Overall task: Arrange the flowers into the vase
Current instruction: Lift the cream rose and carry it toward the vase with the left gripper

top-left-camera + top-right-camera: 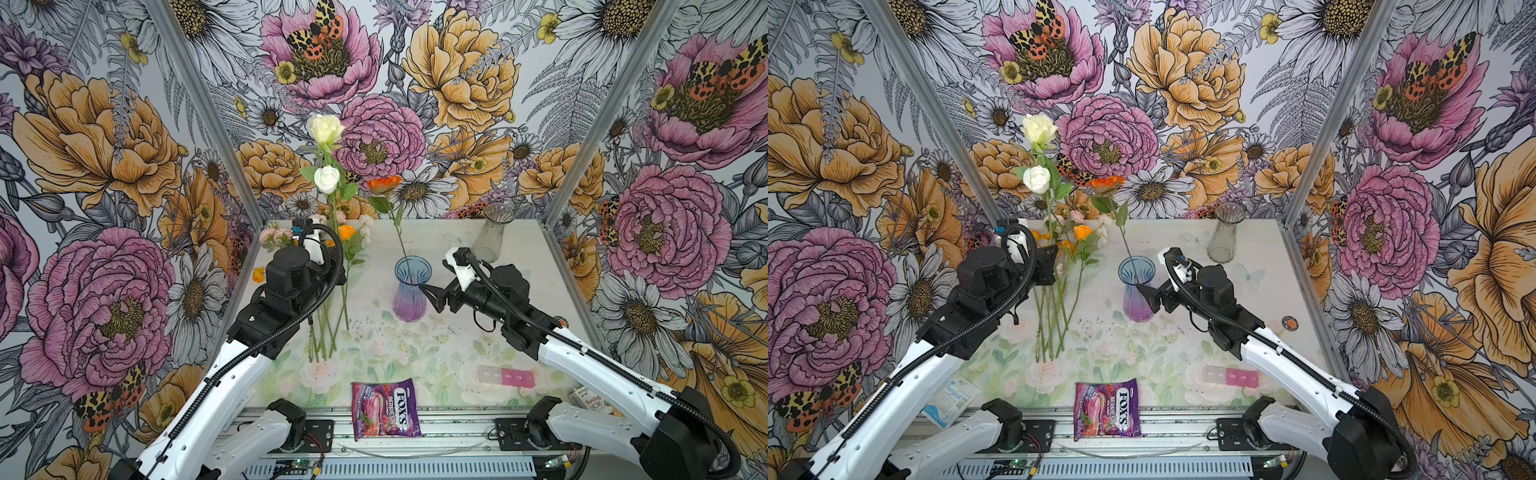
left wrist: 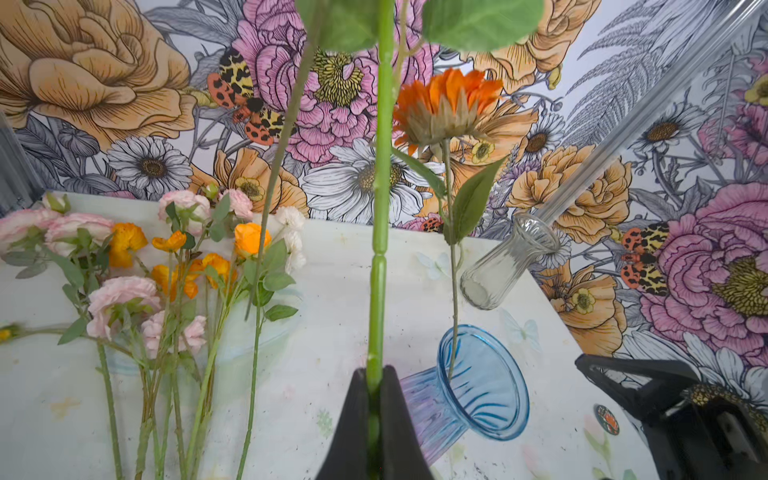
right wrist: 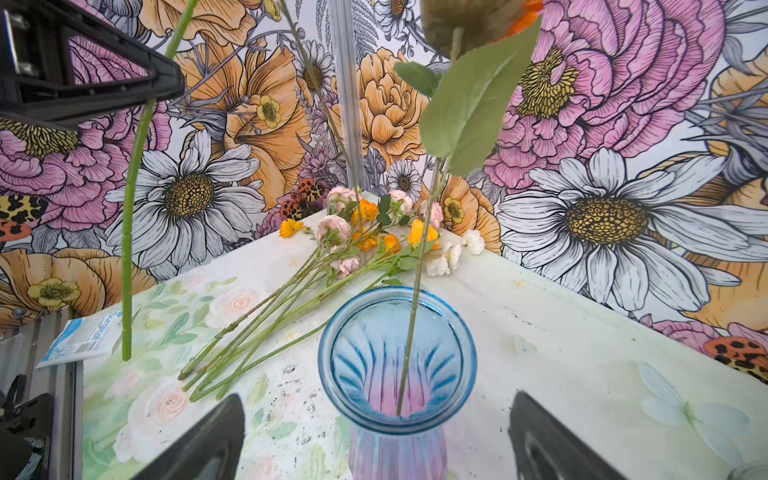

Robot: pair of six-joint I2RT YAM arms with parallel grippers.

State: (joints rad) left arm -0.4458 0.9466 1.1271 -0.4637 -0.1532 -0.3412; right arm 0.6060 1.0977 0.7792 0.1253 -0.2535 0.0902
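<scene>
Firmly, my left end effector (image 2: 376, 370) clamps the seemingly light, stiff rose stem (image 2: 380, 208) midway; my right end effector (image 3: 376, 397) gapes beside the fragile vase (image 3: 397, 457).

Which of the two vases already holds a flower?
The blue vase: the stem of one orange flower stands in it. The clear vase, behind it and to the right, holds nothing.

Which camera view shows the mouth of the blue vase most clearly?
The right wrist view: it looks down into the blue vase, so the whole rim and the orange flower's stem inside show. Both top views show the vase from farther off, rim foreshortened. The left wrist view shows it partly behind the left gripper.
</scene>
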